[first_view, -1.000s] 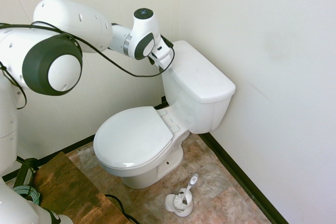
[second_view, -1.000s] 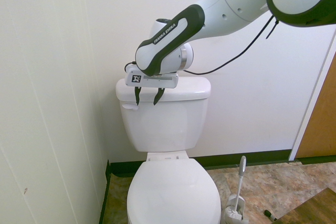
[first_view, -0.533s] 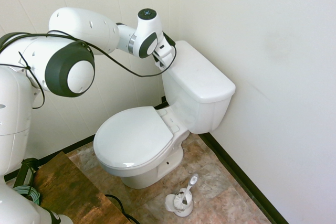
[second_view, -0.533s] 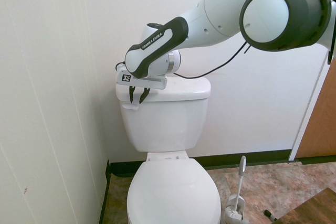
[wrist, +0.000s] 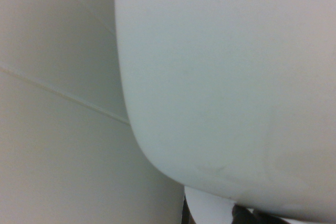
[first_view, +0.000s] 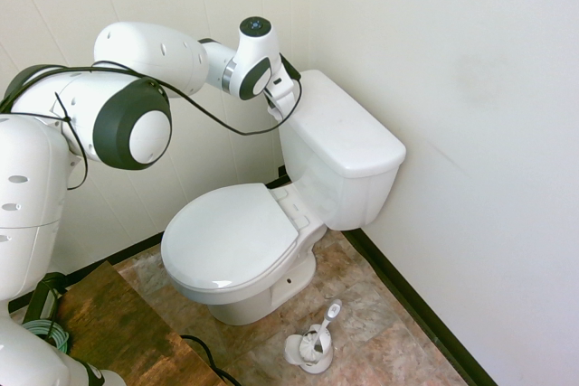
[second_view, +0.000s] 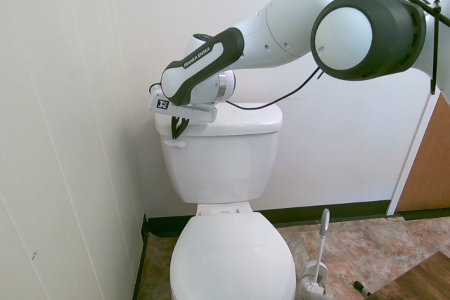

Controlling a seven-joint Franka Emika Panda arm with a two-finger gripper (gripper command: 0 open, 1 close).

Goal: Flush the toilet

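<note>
The toilet [second_view: 225, 173] stood in the corner against the back wall, lid [first_view: 231, 234] down, with the lever [second_view: 173, 143] on the tank's [first_view: 348, 155] front near the side wall. The gripper [second_view: 178, 127] hung at that top corner of the tank, fingers pointing down just above the lever and drawn nearly together, holding nothing; whether they touched the lever could not be told. The lever sat level, so the flush looked not yet done: 1 downward press was left. A brush [second_view: 318, 263] stood on the floor [first_view: 362, 314] beside the bowl.
</note>
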